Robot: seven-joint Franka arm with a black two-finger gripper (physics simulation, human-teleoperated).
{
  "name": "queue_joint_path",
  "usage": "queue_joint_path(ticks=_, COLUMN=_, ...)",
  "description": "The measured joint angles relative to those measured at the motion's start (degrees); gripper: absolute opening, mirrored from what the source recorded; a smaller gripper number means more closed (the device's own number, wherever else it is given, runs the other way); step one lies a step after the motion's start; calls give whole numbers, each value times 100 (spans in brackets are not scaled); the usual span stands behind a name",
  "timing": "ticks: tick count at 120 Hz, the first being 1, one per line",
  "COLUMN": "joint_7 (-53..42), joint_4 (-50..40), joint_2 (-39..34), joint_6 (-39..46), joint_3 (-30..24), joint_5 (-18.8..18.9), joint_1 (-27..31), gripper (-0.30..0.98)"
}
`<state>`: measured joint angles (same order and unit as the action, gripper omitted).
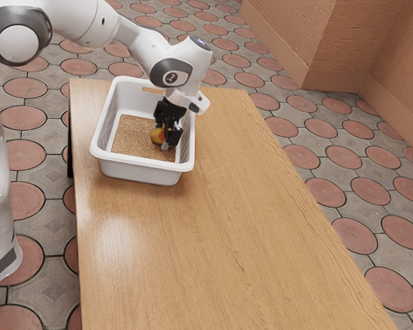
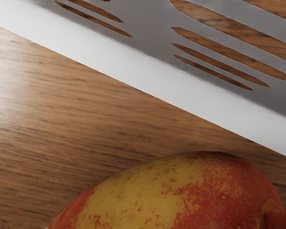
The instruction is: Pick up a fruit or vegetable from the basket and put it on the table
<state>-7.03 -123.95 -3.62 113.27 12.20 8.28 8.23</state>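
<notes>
- Reaching down into the white slotted rectangular basket with the black two-finger gripper, toward the exterior view's right side of it.
- Right at the oval red-and-yellow fruit, located inside the basket, above its brown bottom.
- Cannot tell whether wide, narrow or holding at the jaws.
- Beneath the basket: light-brown wooden table.

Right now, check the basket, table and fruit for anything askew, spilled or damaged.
Nothing stands out: the white basket sits upright on the table, no spill shows, and the fruit looks unbroken where visible.
</notes>
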Motion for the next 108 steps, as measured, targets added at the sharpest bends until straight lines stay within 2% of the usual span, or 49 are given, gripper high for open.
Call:
queue_joint_path(ticks=62, joint_7=66, joint_4=26, joint_2=-418, joint_6=-624, joint_3=-397, joint_5=8, joint_1=-46, gripper=37)
queue_joint_path(ticks=85, joint_7=168, joint_4=24, joint_2=-695, joint_6=-1156, joint_3=-458, joint_5=37, joint_1=-45, gripper=37)
queue_joint_path(ticks=108, joint_7=287, joint_4=58, joint_2=-1111, joint_6=-1735, joint_3=-816, joint_5=41, joint_1=-43, gripper=37)
